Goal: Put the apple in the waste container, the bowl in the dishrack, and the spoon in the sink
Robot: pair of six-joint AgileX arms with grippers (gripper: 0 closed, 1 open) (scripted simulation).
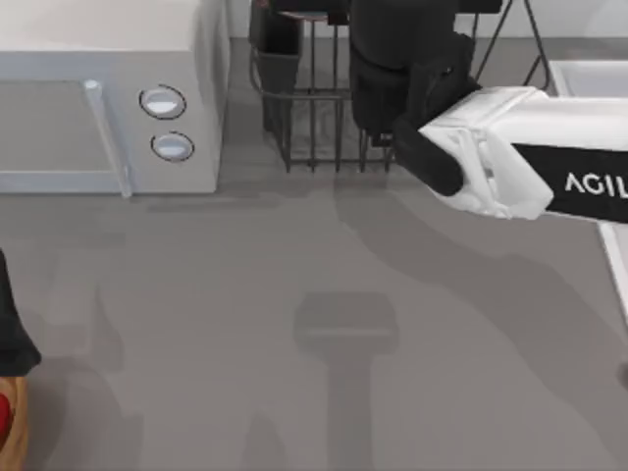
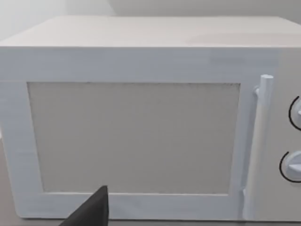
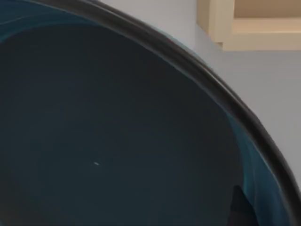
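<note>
Apple (image 1: 4, 412): far left table edge, in tan container (image 1: 14, 432). Left gripper (image 2: 89, 212): parked facing microwave (image 1: 108, 98); finger state untellable. Right gripper (image 1: 392, 93): over dishrack (image 1: 314, 128), apparently carrying bowl (image 3: 117, 132) for racking; grip hidden.

Top view: right arm (image 1: 510, 167) reaches in from right edge, its black wrist covering the middle of the dishrack (image 1: 314, 128); rack top cut off by upper frame edge. Right gripper hidden under the wrist.

Sink (image 1: 589, 78): corner only, upper right.

Lower left edge: sliver of apple (image 1: 4, 410) beside a strip of waste container (image 1: 14, 432).

Microwave (image 1: 108, 98) cropped at left.

Right wrist view: bowl (image 3: 117, 132) interior cropped on all sides but the rim arc.
</note>
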